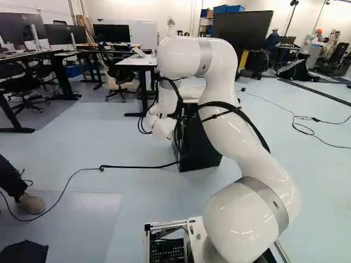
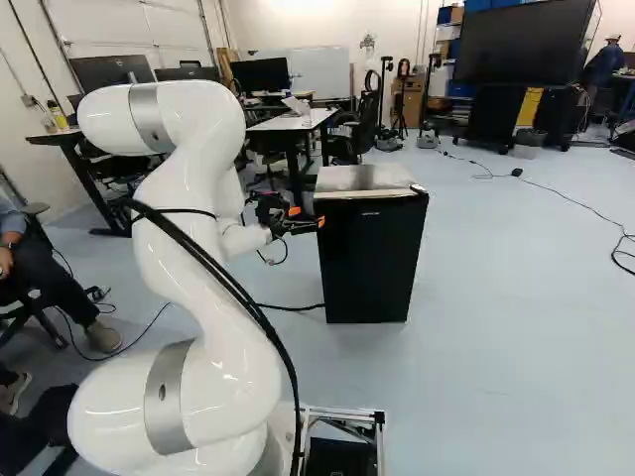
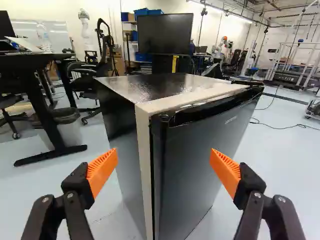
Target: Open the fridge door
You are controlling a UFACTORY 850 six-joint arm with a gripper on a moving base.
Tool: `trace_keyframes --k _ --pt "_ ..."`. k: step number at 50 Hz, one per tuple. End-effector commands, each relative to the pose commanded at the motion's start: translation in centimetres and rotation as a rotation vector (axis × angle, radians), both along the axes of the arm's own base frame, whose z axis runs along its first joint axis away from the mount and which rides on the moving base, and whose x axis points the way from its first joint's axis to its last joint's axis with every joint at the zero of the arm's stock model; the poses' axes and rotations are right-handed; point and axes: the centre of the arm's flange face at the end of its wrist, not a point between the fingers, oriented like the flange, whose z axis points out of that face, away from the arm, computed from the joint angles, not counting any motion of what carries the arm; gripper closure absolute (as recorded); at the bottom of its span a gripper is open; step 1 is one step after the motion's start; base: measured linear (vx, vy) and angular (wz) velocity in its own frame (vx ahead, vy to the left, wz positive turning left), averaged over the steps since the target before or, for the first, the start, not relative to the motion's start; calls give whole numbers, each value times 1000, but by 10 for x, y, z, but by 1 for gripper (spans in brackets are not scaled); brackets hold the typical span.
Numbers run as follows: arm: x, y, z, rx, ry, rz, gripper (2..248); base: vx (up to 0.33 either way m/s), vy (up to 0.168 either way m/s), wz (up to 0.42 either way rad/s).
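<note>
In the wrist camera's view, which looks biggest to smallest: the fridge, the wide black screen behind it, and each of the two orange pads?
1. Fridge
2. Wide black screen
3. Orange pads, last together: they look too alike in size to rank.

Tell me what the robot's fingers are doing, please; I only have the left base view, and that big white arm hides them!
Observer: The wrist view shows the fingers spread apart, gripping nothing.

Operator: And is the door open yet?

Observer: No, the wrist view shows the fridge door apparently shut.

Operator: Which part of the fridge are they near?

Observer: In the right base view, they appear near the upper left corner of the black fridge.
</note>
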Motion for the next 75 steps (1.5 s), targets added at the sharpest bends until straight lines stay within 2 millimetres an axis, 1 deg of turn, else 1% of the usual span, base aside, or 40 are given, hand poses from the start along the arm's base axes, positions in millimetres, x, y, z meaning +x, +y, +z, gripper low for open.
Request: trace_keyframes --k 18,42,59,75 --pt "2 -7 -1 5 -2 -35 3 0 0 0" --pt "10 -13 -2 14 -10 -80 3 0 0 0" --pt "11 -20 -3 18 -11 -114 3 0 0 0" --pt "10 -23 -3 21 -9 -137 3 0 0 0"
